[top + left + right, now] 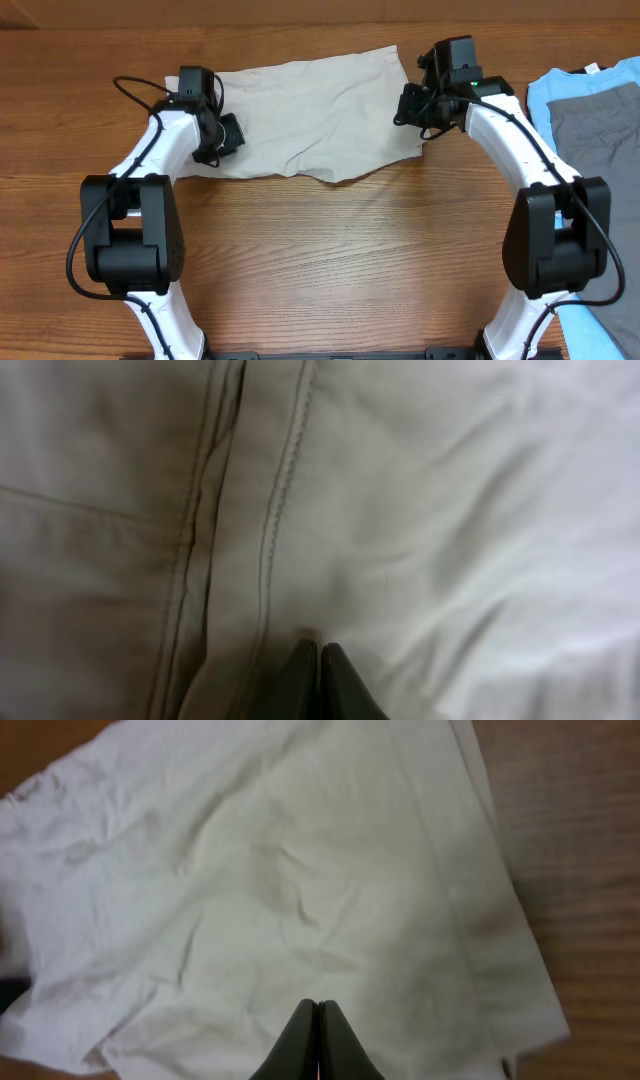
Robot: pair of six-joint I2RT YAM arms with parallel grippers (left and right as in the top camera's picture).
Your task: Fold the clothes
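Observation:
The beige shorts [320, 115] lie flat and wrinkled at the far middle of the wooden table. My left gripper [228, 135] is at their left edge. In the left wrist view its fingers [318, 647] are shut together, tips down against the cloth [450, 510] next to a stitched seam. My right gripper [408, 105] is at their right edge. In the right wrist view its fingers [318, 1005] are shut together over the cloth [280, 890], near its right hem. No cloth shows between either pair of fingers.
A light blue T-shirt [560, 85] with a grey garment [600, 130] on top lies at the right edge of the table. More light blue cloth [612, 330] shows at the front right corner. Bare wood [340, 260] lies in front of the shorts.

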